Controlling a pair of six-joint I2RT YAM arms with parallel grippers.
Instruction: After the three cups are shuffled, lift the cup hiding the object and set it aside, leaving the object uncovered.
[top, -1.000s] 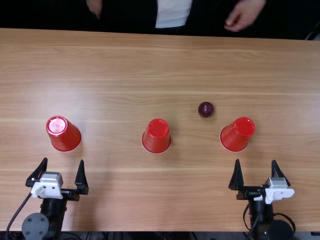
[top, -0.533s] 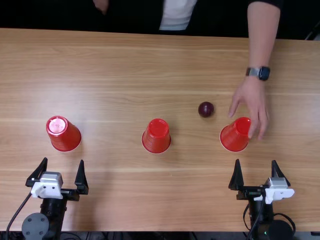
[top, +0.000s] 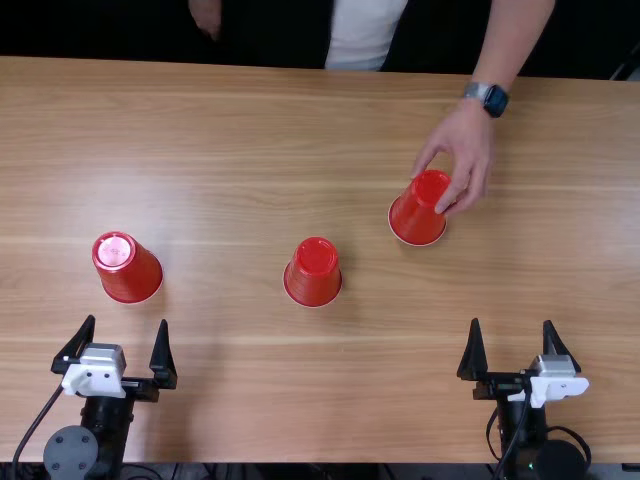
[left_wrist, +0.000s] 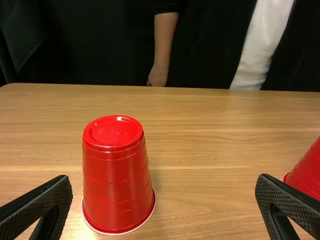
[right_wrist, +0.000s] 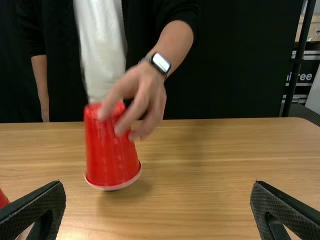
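Three upturned cups sit on the desk (top: 300, 130): left cup (top: 125, 268), middle cup (top: 313, 272) and, farther back, right cup (top: 420, 210) under a person's hand (top: 460, 160), so the left tool (top: 125, 330) and right tool (top: 511, 330), both gaping at the near edge, should wait, tracking that cup.

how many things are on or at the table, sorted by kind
red cups: 3 (left cup, middle cup, right cup)
person's hand: 1, on the right cup
grippers: 2 (left gripper, right gripper)
total: 6
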